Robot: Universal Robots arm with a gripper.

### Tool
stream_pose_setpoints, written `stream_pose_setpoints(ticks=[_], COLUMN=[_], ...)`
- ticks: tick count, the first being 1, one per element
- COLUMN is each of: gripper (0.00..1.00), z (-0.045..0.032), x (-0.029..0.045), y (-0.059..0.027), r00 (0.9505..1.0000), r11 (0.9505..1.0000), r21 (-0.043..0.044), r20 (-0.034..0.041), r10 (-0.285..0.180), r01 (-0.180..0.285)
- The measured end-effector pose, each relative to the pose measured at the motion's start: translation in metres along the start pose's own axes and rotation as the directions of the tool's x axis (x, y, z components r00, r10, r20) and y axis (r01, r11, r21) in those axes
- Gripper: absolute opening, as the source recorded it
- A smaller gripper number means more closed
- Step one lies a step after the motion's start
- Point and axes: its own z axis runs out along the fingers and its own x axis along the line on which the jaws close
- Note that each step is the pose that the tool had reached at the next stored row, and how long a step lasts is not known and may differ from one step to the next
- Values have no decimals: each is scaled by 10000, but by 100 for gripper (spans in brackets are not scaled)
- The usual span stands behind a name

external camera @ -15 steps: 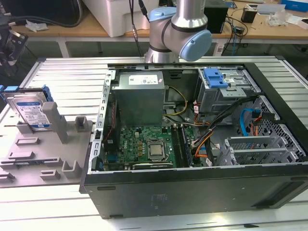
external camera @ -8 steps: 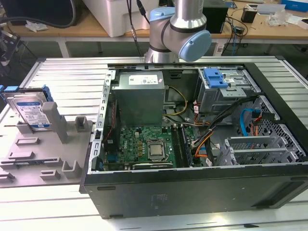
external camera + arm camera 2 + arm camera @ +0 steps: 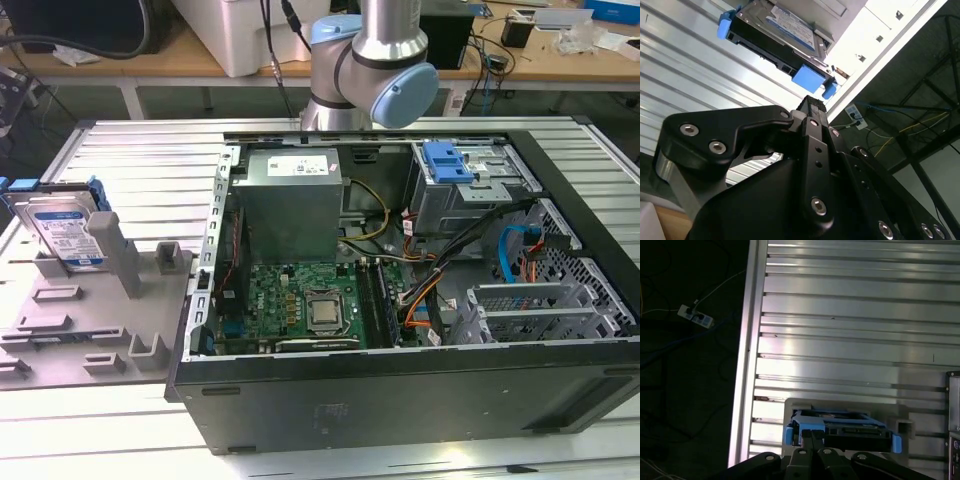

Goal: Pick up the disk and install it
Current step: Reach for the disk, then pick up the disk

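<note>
— How many disks are showing?

— One disk [image 3: 62, 232]: a flat silver hard drive with a blue-and-white label and a blue plastic frame round its edges. It is leaning upright in one grey plastic holder [image 3: 60, 320], which is sitting on the ribbed aluminium table [image 3: 150, 150] at the exterior view's left. That puts it outside the one open black computer case [image 3: 400, 395].

— And the gripper?

— One black gripper [image 3: 812, 432], riding on one silver-and-blue robot arm [image 3: 370, 60]. In both wrist views its two fingers are pressing together and gripping nothing. The disk is lying beyond the fingertips, apart from them.

— What is sitting inside the case?

— One big grey metal box with a white sticker [image 3: 290, 210], one green circuit board [image 3: 290, 300] just beside it, and one small blue plastic latch [image 3: 447, 162] on the metal drive cage toward the exterior view's right.
</note>
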Motion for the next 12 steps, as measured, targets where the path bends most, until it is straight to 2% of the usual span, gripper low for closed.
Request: stream_pose_setpoints(ticks=[12], gripper=[11], z=[2], x=[23], y=[2], r00=[10000], r11=[10000], r21=[0], r20=[0], r10=[-2], r01=[2])
